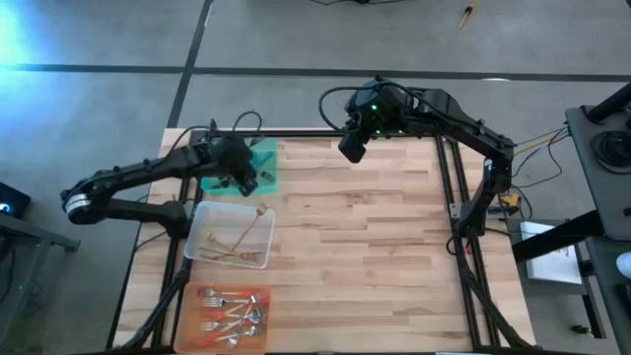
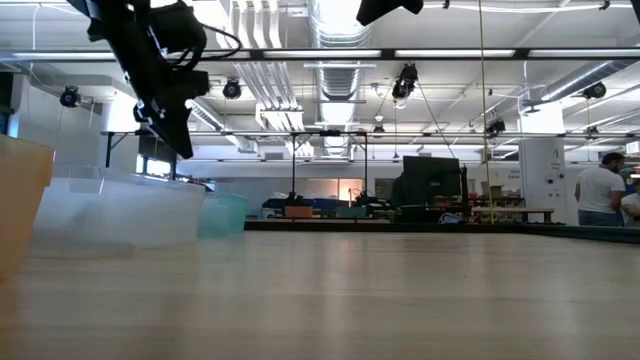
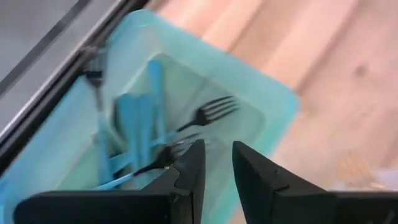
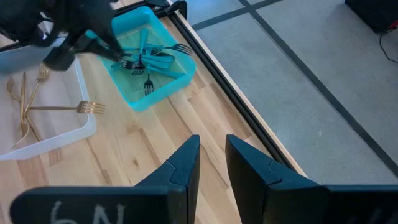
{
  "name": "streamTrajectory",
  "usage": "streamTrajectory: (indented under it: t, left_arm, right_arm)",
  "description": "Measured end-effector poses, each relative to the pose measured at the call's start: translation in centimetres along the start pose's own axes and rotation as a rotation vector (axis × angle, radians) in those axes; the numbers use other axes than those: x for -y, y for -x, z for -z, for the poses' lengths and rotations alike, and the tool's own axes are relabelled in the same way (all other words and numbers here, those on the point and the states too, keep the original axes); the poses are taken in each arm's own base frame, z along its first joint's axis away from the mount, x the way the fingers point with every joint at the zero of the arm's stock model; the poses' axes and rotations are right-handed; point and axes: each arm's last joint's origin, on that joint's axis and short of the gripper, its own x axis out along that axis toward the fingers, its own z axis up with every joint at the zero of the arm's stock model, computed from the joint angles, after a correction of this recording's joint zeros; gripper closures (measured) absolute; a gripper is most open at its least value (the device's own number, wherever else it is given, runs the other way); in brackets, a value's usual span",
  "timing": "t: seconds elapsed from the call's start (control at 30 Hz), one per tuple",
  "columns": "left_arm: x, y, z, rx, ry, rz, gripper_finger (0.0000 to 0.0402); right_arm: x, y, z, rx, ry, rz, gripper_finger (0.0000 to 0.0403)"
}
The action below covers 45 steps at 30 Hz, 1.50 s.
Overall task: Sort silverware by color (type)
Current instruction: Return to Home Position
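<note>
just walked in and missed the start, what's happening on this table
Two robot arms are sorting forks into trays by colour. The left gripper hovers empty over the teal tray, which holds the blue forks. Gold forks lie in the clear tray, silver forks in the orange tray. The right gripper waits raised at the far edge of the table, holding nothing.

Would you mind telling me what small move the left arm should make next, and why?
Probably lift the left gripper up, clear of the teal tray: it is open and empty, blue forks lie inside, and no fork shows loose on the table. The right gripper waits at the far edge.
</note>
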Motion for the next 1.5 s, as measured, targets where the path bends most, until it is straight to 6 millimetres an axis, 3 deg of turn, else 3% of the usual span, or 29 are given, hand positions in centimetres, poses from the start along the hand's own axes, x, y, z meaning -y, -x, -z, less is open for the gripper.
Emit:
streamTrajectory:
  t: [0.27, 0.43, 0.67, 0.9, 1.07, 1.5]
  left_arm:
    - [4.1, 1.2, 1.2, 0.08, -0.095, 0.03, 0.0337]
    - [6.1, 1.1, 3.6, 0.212, -0.102, 0.004, 0.0337]
    - [6.2, -1.7, 8.6, 0.441, -0.027, 0.132, 0.0337]
    - [5.8, -3.6, 11.5, 0.657, 0.049, 0.269, 0.0337]
    - [5.6, -4.1, 12.3, 0.678, 0.063, 0.277, 0.0337]
    - [6.0, -4.3, 11.8, 0.636, 0.057, 0.268, 0.0337]
  right_arm:
    - [0.0, 0.0, 0.0, 0.0, 0.002, 0.0, 0.0335]
    - [0.0, 0.0, 0.0, 0.0, 0.001, 0.0, 0.0335]
    - [0.0, 0.0, 0.0, 0.0, 0.001, 0.0, 0.0335]
    - [0.0, 0.0, 0.0, 0.0, 0.001, 0.0, 0.0335]
    - [0.0, 0.0, 0.0, 0.0, 0.002, 0.0, 0.0335]
    - [0.0, 0.0, 0.0, 0.0, 0.0, 0.0, 0.0335]
